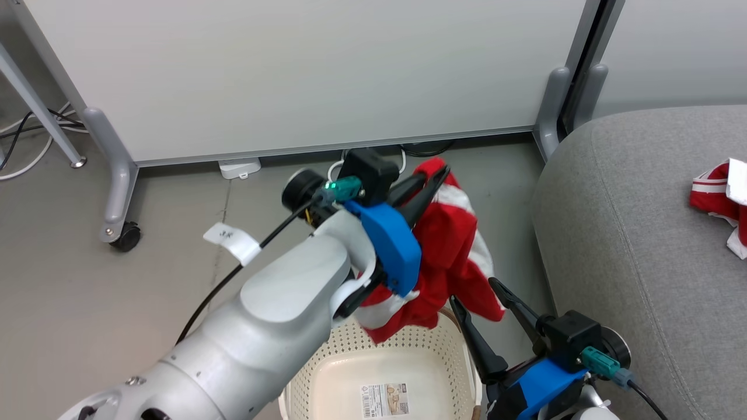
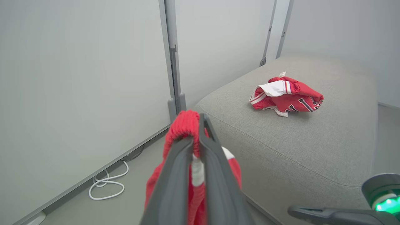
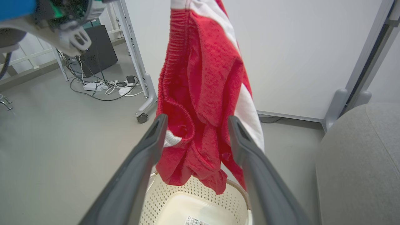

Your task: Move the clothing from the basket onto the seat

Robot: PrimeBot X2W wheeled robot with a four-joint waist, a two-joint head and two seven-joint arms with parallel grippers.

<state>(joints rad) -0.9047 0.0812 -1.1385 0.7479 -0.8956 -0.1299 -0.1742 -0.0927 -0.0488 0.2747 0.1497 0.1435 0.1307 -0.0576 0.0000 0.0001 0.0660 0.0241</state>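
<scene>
Firmly, the left gripper [image 1: 435, 175] has its jaws clamped on a red garment [image 1: 449, 245], which hangs below them over the basket [image 1: 350, 350]. Lower down, the right gripper [image 1: 474, 291] has its jaws wide apart, the hanging cloth near their tips. Off to the right of both, a second red garment [image 2: 286, 97] lies on the grey seat [image 1: 630, 233].

Two red garments [image 1: 449, 251] [image 1: 718, 192], one cream basket [image 1: 350, 344], one grey seat [image 1: 630, 233], two robot hands [image 1: 435, 175] [image 1: 474, 291]
</scene>
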